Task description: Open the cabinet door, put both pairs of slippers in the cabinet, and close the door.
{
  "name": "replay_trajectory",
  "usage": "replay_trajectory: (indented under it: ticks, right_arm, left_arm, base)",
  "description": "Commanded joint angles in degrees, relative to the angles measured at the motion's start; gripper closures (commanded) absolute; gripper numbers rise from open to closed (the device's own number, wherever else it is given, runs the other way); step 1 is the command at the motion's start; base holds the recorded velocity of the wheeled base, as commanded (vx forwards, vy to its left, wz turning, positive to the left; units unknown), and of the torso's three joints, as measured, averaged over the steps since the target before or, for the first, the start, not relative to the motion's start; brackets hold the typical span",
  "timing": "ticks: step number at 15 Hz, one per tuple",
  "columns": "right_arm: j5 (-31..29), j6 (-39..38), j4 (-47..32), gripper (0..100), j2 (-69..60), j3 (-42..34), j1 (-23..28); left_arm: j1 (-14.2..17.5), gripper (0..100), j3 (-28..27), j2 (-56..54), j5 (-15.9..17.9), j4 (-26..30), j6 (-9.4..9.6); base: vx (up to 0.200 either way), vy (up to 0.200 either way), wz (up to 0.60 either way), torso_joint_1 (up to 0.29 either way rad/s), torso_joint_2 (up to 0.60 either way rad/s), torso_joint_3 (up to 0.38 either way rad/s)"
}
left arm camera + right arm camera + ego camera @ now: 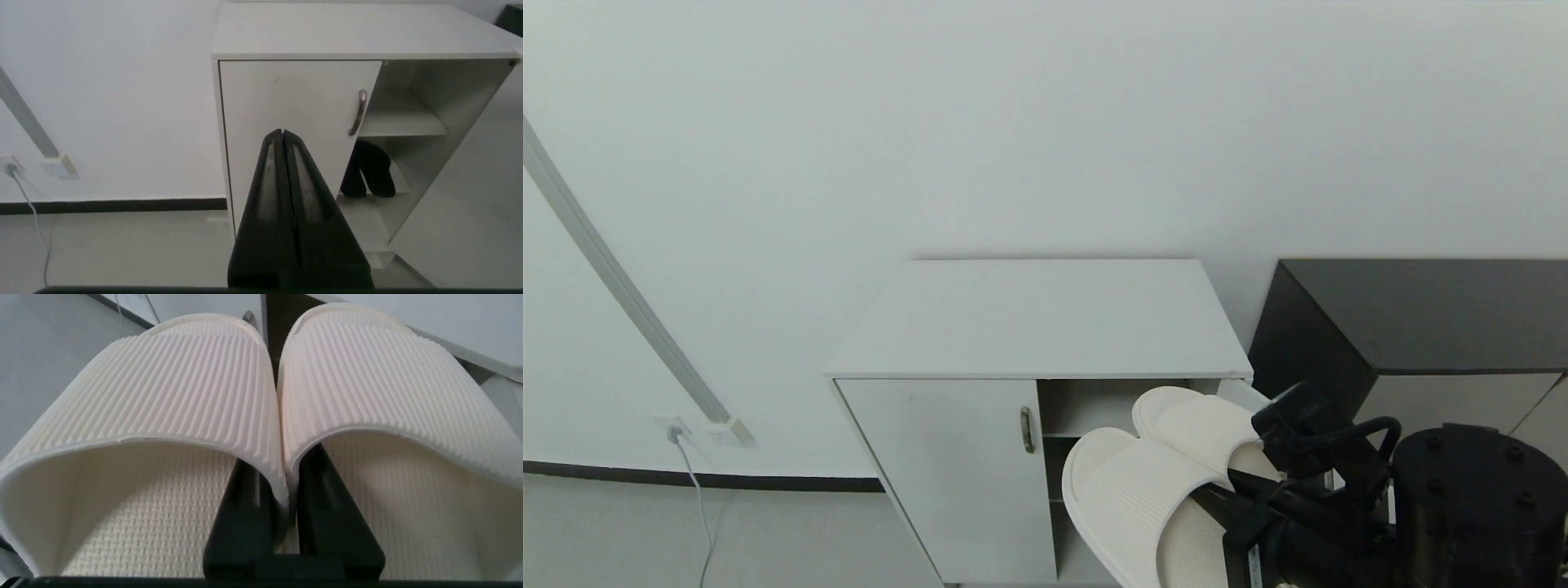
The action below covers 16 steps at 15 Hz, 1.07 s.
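Right claw (278, 482) on cream slippers (1143, 490); left wrist view: black slippers (368, 170) inside cabinet (327, 33)

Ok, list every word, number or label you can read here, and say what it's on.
None: there is no readable text anywhere.
The cabinet, the cream slippers, the dark slippers inside it and the wall socket show no legible print.

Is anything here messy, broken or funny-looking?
No, nothing stands out. The white slippers sit neatly side by side in the right tool, and the dark slippers are inside the open cabinet. Nothing looks spilled or broken.
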<state>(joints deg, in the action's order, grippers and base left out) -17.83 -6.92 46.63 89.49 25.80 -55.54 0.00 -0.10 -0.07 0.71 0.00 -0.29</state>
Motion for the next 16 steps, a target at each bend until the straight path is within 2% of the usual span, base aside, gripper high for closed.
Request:
replay_trajectory:
  ticks: [1,8,16]
  right_arm:
    - [0.0,0.0,0.0,100,0.2,-0.2,-0.2]
    - [0.0,0.0,0.0,100,0.3,-0.3,-0.2]
    - [-0.1,0.3,1.3,100,1.1,-1.0,-0.2]
  left_arm:
    - [0.0,100,0.0,0.1,0.0,0.0,-0.06]
    - [0.0,100,0.0,0.1,0.0,0.0,-0.06]
    - [0.0,100,0.0,0.1,0.1,0.0,-0.06]
  base:
    - [0.000,0.000,0.00,0.000,0.00,0.000]
    - [0.000,0.000,0.00,-0.132,0.31,0.169]
    - [0.000,0.000,0.00,-0.223,0.53,0.308]
